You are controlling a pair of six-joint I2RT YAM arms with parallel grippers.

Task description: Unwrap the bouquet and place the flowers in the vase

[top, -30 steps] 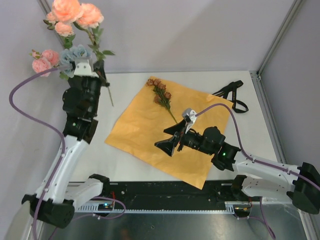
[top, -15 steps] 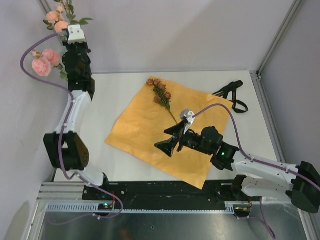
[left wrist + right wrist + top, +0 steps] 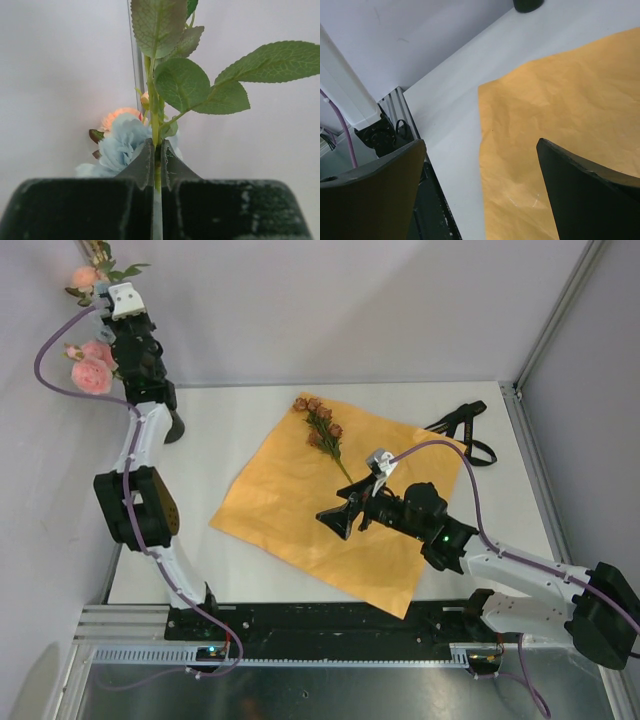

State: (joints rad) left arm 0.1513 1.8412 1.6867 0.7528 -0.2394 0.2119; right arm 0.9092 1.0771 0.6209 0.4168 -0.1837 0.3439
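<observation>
Setup's basically a little booth: a white worktop (image 3: pixel 250 415) boxed in by plain pale lilac-grey panels, with the back wall (image 3: pixel 380 310) at 12 o'clock, the left wall (image 3: pixel 40 540) at 9 and the right wall (image 3: pixel 600 440) at 3. A silver aluminium post (image 3: pixel 558 315) runs up the corner around 2 o'clock. Along the 6 o'clock edge of the worktop there's a black rail (image 3: pixel 340 625), and past that a brushed metal plate (image 3: pixel 350 695) with a dull sheen. Lighting is soft and even, so shadows on the white surface are pretty faint.
</observation>
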